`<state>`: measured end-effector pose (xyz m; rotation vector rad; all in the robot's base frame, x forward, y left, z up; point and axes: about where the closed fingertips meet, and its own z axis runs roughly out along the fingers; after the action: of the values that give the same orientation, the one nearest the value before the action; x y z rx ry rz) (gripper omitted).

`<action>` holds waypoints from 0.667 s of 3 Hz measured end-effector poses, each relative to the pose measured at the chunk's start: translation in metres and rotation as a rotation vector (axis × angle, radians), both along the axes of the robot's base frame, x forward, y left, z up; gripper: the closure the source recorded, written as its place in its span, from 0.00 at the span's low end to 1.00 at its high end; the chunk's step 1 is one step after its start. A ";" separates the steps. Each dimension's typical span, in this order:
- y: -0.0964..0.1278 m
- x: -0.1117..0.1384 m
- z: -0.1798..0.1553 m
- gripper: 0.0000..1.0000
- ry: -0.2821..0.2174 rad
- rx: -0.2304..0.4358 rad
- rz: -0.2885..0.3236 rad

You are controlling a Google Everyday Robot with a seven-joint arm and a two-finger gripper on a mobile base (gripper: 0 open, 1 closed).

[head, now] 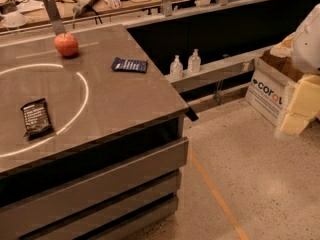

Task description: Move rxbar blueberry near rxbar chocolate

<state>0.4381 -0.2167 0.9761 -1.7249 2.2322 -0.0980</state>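
The rxbar blueberry (129, 64), a navy blue wrapper with white lettering, lies flat on the grey table (125, 104) towards its far right side. The rxbar chocolate (36, 117), a black wrapper with pale lettering, lies flat near the table's left front, well apart from the blue bar. My gripper is in view. A white rounded shape (307, 36) at the right edge is part of my arm, far from both bars.
A red apple (66, 44) sits at the table's far side. Two clear bottles (185, 65) stand on a ledge behind the table's right corner. A cardboard box (267, 91) sits on the floor at right.
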 end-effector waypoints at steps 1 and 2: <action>0.000 0.000 0.000 0.00 0.000 0.000 0.000; 0.020 0.010 -0.001 0.00 -0.020 0.085 -0.016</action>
<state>0.4483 -0.1971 0.9755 -1.6542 2.2033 -0.0236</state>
